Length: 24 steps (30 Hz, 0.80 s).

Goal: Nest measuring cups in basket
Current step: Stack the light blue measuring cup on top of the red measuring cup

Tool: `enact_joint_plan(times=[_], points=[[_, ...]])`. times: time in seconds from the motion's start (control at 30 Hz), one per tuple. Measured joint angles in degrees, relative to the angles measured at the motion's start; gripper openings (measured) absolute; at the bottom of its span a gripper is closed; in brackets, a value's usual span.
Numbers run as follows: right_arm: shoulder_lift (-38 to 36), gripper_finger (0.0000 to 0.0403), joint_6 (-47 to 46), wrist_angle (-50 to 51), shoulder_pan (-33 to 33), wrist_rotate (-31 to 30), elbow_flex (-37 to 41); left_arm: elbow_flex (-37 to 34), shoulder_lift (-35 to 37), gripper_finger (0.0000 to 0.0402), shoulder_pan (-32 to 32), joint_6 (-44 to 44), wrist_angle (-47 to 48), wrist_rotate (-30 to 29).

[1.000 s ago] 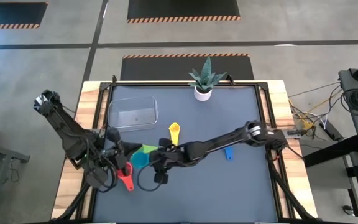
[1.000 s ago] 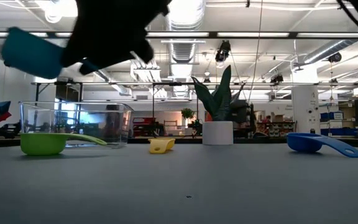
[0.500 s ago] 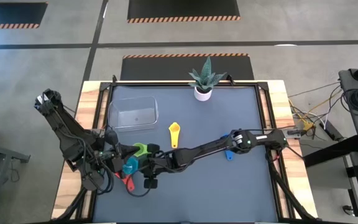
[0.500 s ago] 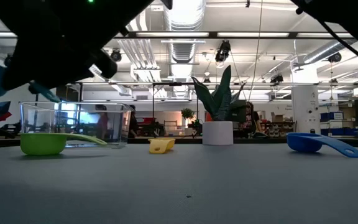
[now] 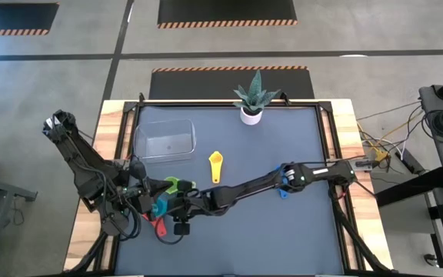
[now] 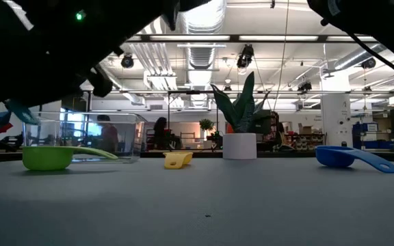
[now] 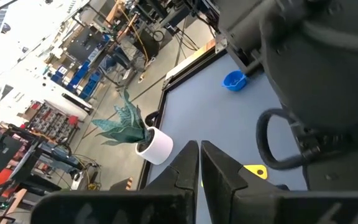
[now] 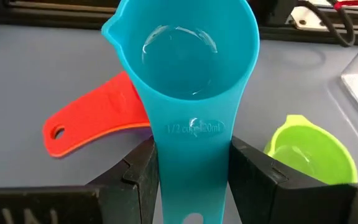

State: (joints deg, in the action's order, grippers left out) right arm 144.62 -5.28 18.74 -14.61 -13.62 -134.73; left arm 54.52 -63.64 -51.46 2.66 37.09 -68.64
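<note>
Since a second ago the right gripper (image 5: 169, 209) has carried the teal cup (image 8: 185, 74) leftward, clamped by its handle, bowl pointing ahead over the red cup (image 8: 98, 118), beside the green cup (image 8: 312, 155); the basket (image 5: 164, 140) lies well beyond, past the shut left gripper (image 7: 199, 163).
</note>
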Motion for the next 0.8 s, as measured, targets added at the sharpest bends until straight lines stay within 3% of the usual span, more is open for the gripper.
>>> enact_joint_plan(times=[0.37, 0.8], points=[[0.6, 0.0151, 0.2, -1.6, 0.0, 0.0, 0.0, 0.0, 0.0, 0.0000, 0.0, 0.0, 0.0, 0.0], [0.7, 0.0209, 0.8, -1.5, 0.0, 0.1, 0.0, 0.0, 0.0, 0.0000, 0.0, 0.0, -0.1, 0.0]])
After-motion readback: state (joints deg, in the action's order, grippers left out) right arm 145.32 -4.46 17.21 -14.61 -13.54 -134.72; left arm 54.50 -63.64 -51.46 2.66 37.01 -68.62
